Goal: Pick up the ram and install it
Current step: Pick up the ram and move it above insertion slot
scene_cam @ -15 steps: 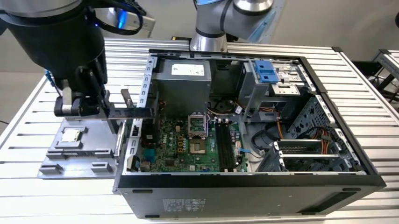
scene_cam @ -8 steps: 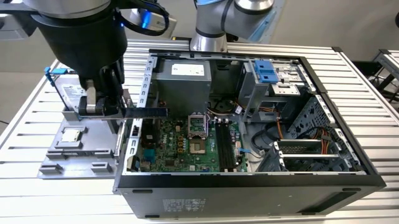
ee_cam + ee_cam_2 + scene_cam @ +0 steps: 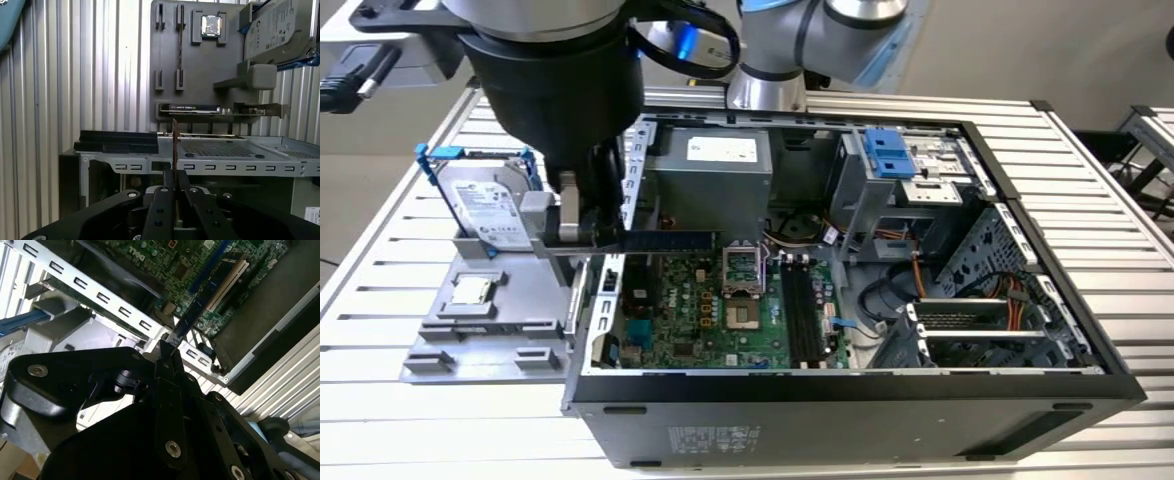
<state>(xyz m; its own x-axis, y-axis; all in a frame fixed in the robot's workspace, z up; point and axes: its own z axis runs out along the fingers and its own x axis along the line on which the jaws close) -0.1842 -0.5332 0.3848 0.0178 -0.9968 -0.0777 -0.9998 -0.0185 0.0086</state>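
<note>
exterior view: the tool (image 3: 591,237) is closed on one end of the ram (image 3: 670,241) (held on edge), which juts over the open case (image 3: 854,392).

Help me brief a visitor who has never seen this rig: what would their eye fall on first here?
First, the open black computer case with its green motherboard, lying on the slatted metal table. Next, the black gripper shut on the long narrow greenish-blue ram stick, held over the case's edge at the exterior view's left, beside a grey tray carrying a silver hard drive.
</note>
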